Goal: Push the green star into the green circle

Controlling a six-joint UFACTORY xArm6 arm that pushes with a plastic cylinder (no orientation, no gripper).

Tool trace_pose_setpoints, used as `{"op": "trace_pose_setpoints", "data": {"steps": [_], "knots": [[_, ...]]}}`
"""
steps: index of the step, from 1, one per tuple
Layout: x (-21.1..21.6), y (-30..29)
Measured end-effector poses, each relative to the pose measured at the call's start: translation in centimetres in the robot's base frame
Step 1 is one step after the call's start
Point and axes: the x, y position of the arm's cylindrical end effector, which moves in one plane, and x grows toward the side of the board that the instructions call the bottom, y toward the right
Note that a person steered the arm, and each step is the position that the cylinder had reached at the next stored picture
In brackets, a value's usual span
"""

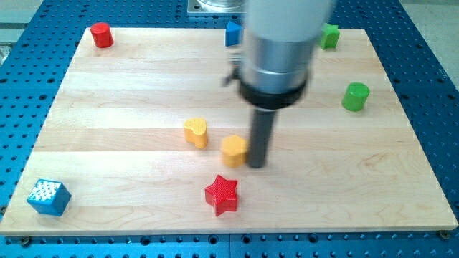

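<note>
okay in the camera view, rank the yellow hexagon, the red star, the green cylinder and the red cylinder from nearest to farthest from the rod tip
From my tip:
1. Yellow hexagon, right against the tip on the view's left.
2. Red star, just below and left.
3. Green cylinder, up on the view's right.
4. Red cylinder, far top-left corner.
</note>
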Motion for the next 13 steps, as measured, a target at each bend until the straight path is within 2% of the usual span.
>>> {"op": "trace_pose_setpoints", "data": {"steps": [1, 2, 3, 6, 7, 8, 9, 10, 11, 12, 13], "knots": [[0.0, -5.0], [0.2, 7.8], [-4.0, 17.1], [-7.5, 20.1], [-9.1, 24.2], [-11.0, 24.0], [-13.7, 15.1], [-14.9, 16.2], [-20.4, 22.0], [-28.4, 24.6], [-33.2, 26.3]]}}
